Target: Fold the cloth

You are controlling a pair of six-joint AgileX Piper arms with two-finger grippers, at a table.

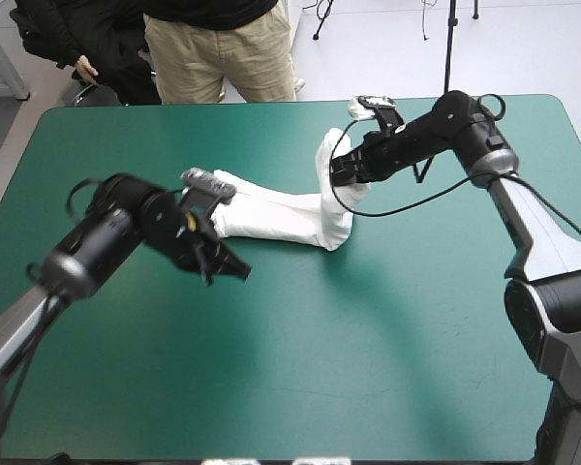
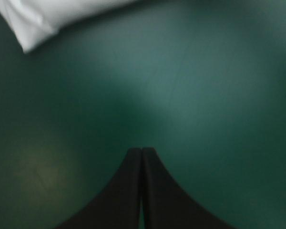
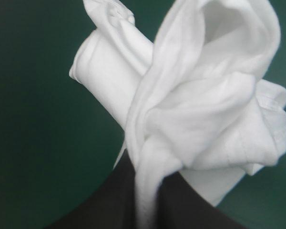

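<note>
Judged limp and light, the T-shirt (image 1: 281, 215) was held at a bunched end by the right pincer (image 1: 341, 172); the left pincer (image 2: 141, 151) was clenched empty.

The T-shirt (image 1: 281, 218) lies on the table (image 1: 368, 339), a long bundle, one end raised.

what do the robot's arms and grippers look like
Both arms are chains of rounded black segments, turning silver-grey toward the base. This is plainest on the right arm; the left arm is mostly black. The left gripper and right gripper each carry two short black fingers tapering to the tip.
</note>
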